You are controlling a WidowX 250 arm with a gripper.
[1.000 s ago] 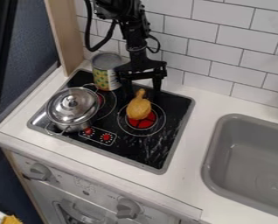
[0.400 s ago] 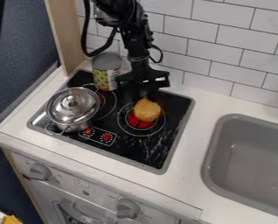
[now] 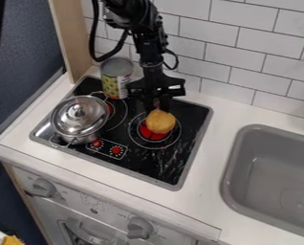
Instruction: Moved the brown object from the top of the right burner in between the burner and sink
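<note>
since the earlier frame, the brown object (image 3: 160,122) has been shifted slightly toward the sink (image 3: 226,177). its thin end is held in the narrowed gripper (image 3: 157,106), pointed downward, over the right burner (image 3: 152,136).

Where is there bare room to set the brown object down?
The counter is bare between the cooktop's right edge and the sink; the cooktop's front-right part is bare too. It is crowded over the right burner, with the brown object and gripper, and at left, with the pot and can.
</note>
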